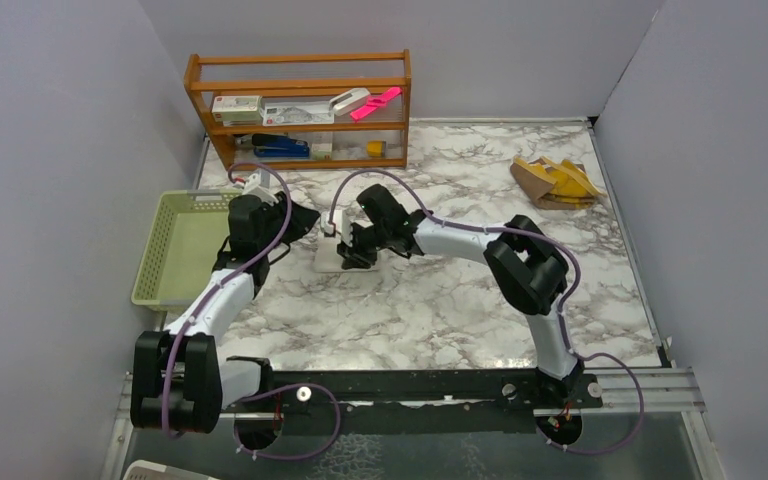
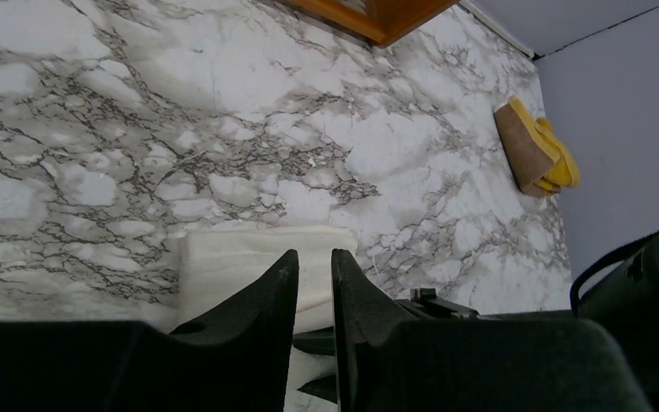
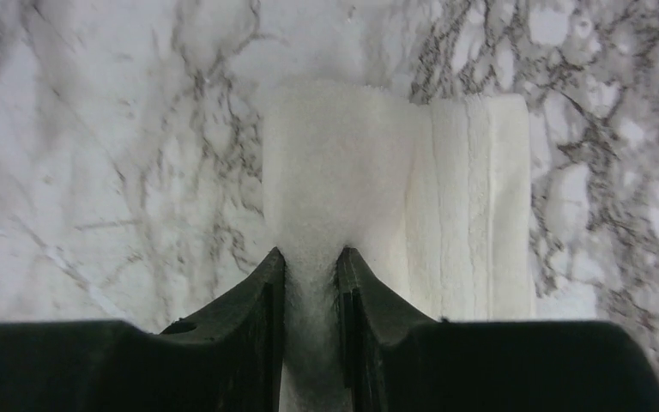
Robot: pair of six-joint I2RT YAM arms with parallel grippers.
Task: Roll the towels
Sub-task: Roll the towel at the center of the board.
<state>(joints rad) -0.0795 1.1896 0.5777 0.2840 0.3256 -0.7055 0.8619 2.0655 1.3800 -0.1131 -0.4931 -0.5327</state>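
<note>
White towel [image 1: 328,264] sits on the worktop left of centre, and in the top view the right tool covers most of it. Only the right wrist view shows the grip: right tool [image 3: 311,262] pinches a puckered fluffy fold, jaws narrow on the cloth. Flat folded layers lie just right of that fold, their edges running straight away from the tool. In the left wrist view the left tool [image 2: 315,262] is slightly apart, gripping nothing, tips over the towel, which lies crosswise there. Yellow towel [image 1: 555,180] lies crumpled near the far right corner, well apart, long axis roughly along the far edge. Basket [image 1: 160,250] at left edge, shelf [image 1: 300,105] at far edge.
</note>
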